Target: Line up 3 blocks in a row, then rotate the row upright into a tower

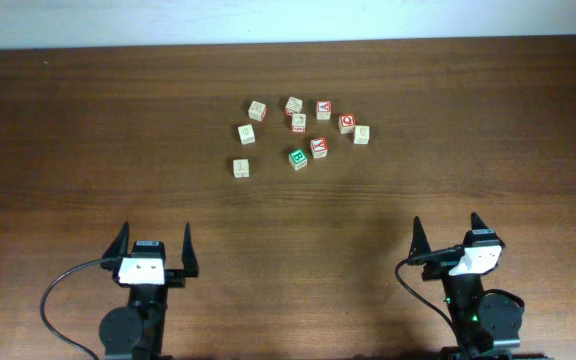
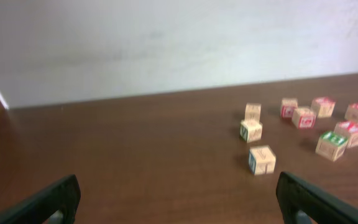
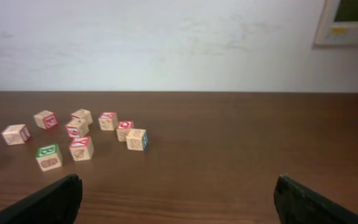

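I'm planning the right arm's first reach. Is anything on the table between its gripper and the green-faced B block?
Nothing visible. Only bare table lies between the open right gripper and the green B block. A red-lettered cube sits close beside the block, on its far right side, off the direct line.
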Available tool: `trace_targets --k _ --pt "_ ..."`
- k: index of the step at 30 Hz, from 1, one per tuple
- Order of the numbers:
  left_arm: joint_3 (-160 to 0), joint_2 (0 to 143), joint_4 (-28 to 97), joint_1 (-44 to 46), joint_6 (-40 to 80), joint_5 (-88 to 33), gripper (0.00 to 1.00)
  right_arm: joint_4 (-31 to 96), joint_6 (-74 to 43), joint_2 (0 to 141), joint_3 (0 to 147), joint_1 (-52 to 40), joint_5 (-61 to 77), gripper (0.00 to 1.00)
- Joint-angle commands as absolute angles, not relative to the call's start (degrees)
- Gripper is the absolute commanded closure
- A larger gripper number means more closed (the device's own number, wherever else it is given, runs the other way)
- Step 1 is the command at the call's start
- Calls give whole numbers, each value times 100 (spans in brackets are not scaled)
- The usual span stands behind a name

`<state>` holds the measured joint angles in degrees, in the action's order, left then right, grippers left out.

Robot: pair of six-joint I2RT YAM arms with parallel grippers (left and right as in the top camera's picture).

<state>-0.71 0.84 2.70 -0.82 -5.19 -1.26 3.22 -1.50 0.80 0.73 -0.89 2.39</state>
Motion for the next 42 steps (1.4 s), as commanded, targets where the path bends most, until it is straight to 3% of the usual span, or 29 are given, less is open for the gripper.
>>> trace_targets --k 1,8,13,18,25,30,32,35,36,38,42 --pt "-54 30 56 -82 -609 -537 1 193 -189 40 32 -73 648 1" --pt "-655 777 49 -82 -569 -1245 1 152 -167 56 425 -73 869 1" --pt "-2414 2665 141 -82 -572 -1959 1 974 -167 1050 1841 -71 1037 2" --pt "-4541 4869 1455 -82 -572 -2296 1 2353 -169 2899 3981 -73 1194 1" --pt "-8562 8009 5037 -80 -617 -2270 1 4464 -169 5529 6488 -73 1590 2" --pt "-8960 9118 5297 -71 -698 -2582 1 4984 -255 7192 7159 -73 2134 2" --pt "-8962 9408 5216 132 -633 -2163 1 5052 -255 7607 7159 -73 2145 1" --pt "-8962 9985 5122 834 436 -180 0 5151 -255 8053 7159 -73 2147 1" --pt "-8962 10261 5000 1031 858 49 14 5190 -255 8108 7159 -73 2145 1" --pt "-8962 10847 4746 1114 1284 -62 25 5210 -255 8106 7159 -73 2145 1" --pt "-8962 11791 4434 1378 1282 -362 26 5349 -252 8106 7159 -73 2141 1"
